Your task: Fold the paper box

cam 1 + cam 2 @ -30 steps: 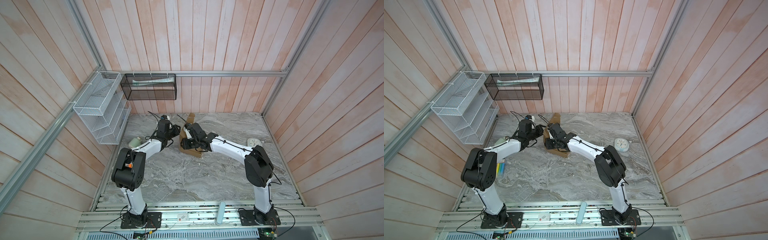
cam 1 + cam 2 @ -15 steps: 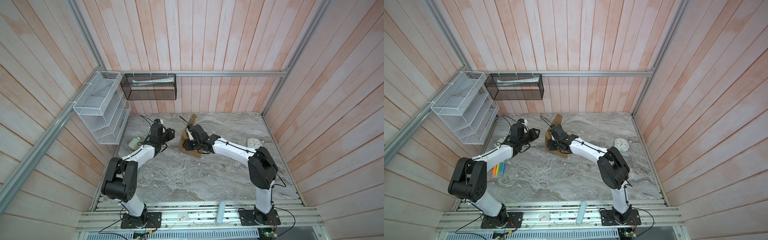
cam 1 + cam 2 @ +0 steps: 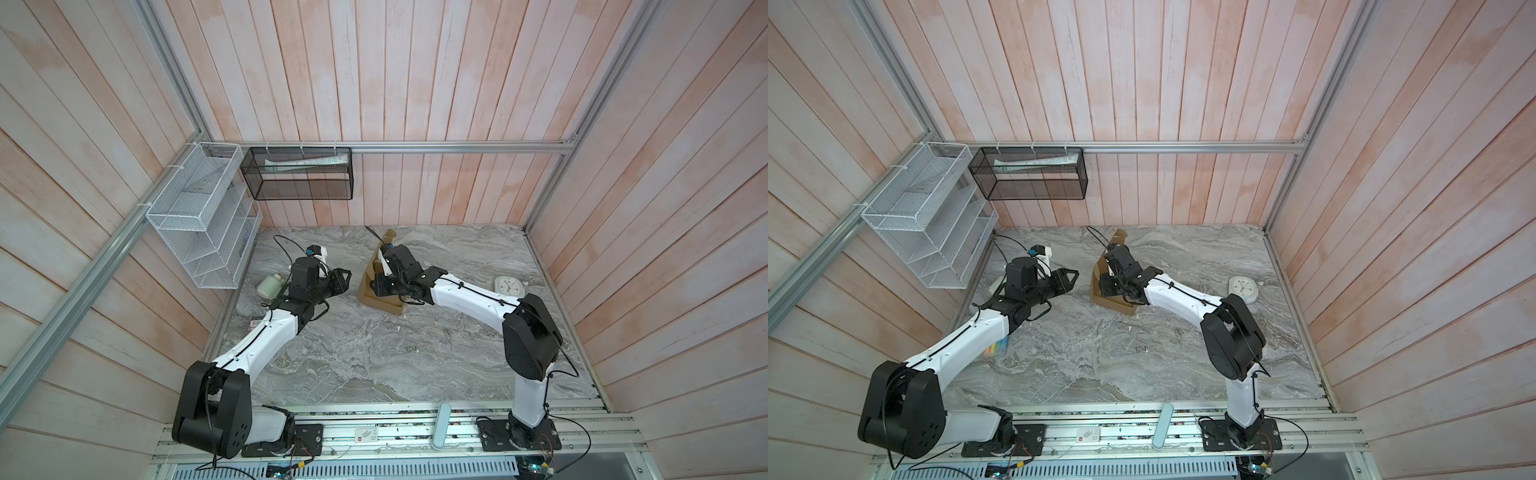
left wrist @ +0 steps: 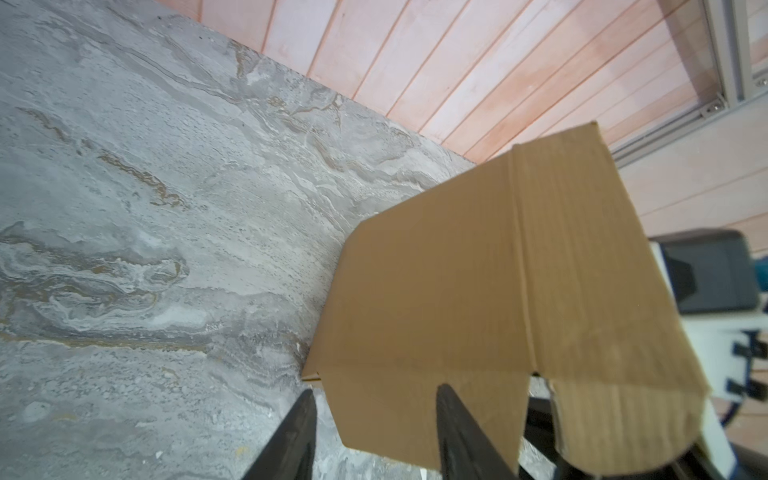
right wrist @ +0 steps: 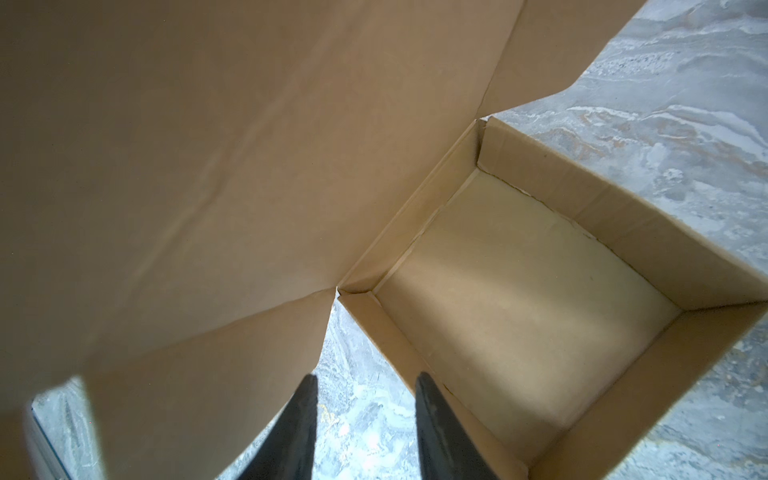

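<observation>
- Grey marble bench (image 3: 374, 365) fills the lower middle of both top views.
- Brown paper box (image 3: 366, 289) sits on it at the upper centre, with tray walls standing and the lid flap raised.
- Right tool (image 5: 365, 376) is by a tray corner, fingers apart, gripping nothing.
- Left tool (image 3: 347, 281), just left of the box, has its fingers spread and empty.

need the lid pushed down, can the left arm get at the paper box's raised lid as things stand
Probably yes: the open left end effector points at the lid, with only table between them; the right end effector is on the lid's inner side.
</observation>
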